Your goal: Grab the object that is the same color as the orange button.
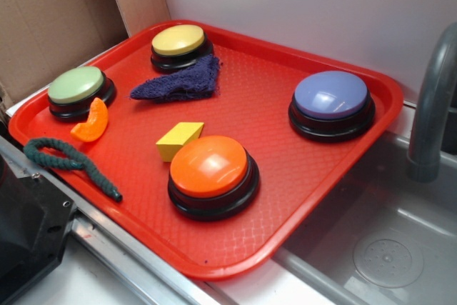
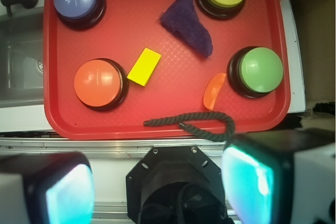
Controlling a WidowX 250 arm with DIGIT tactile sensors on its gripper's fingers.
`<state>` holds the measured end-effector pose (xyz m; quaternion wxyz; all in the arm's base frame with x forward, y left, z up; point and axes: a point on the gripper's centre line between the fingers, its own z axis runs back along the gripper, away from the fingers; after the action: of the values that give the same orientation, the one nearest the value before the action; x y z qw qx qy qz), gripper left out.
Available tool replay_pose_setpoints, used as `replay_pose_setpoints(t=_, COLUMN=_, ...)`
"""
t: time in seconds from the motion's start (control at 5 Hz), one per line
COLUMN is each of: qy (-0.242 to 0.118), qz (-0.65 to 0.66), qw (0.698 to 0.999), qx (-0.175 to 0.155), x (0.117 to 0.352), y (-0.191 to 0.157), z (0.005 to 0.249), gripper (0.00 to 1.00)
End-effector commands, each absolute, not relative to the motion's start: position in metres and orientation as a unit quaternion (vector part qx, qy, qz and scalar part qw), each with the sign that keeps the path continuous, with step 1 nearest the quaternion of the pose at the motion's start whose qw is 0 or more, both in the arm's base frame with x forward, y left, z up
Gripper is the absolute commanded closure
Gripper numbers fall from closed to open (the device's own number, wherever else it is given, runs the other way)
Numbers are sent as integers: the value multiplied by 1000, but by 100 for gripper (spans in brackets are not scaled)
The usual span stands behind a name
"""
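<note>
Red tray [image 1: 357, 155] w/ yellow btn [image 1: 178, 39] at back, green btn [image 1: 76, 85] left, purple btn [image 1: 331, 95] right, purple cloth [image 1: 182, 82] btwn yellow & green btns, yellow block [image 1: 178, 140] mid-tray, dark green rope [image 1: 68, 160] over front-left rim, grey sink [image 1: 385, 248] & faucet [image 1: 432, 105] beside tray.

glossy plastic orange wedge [image 1: 91, 122], textured plastic tray [image 1: 285, 198], fuzzy purple cloth [image 1: 180, 81]

A red tray [image 1: 307, 198] held four dome buttons. The orange wedge [image 1: 91, 122] lay touching the green button [image 1: 78, 91], well apart from the orange button [image 1: 212, 174], which had a yellow block [image 1: 178, 140] just beside it.
</note>
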<state>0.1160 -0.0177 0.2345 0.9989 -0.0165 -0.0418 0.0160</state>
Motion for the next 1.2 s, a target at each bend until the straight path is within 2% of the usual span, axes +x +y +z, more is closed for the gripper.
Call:
replay_pose_setpoints(t=0.0, qy=-42, qz=16, qw=999, qx=-17, x=116, y=-18, z=234, gripper=0)
replay_pose_setpoints(t=0.2, qy=-51, qz=51, qw=997, qx=-24, x=130, y=4, z=204, gripper=0)
replay_pose_setpoints(t=0.4, qy=-69, qz=84, qw=994, qx=-14, x=134, y=17, z=173, gripper=0)
replay_pose_setpoints(t=0.6, qy=-91, qz=121, qw=988, qx=23, x=138, y=39, z=130, gripper=0)
replay_pose_setpoints(t=1.0, qy=-112, qz=234, qw=966, qx=13, x=146, y=66, z=68, gripper=0)
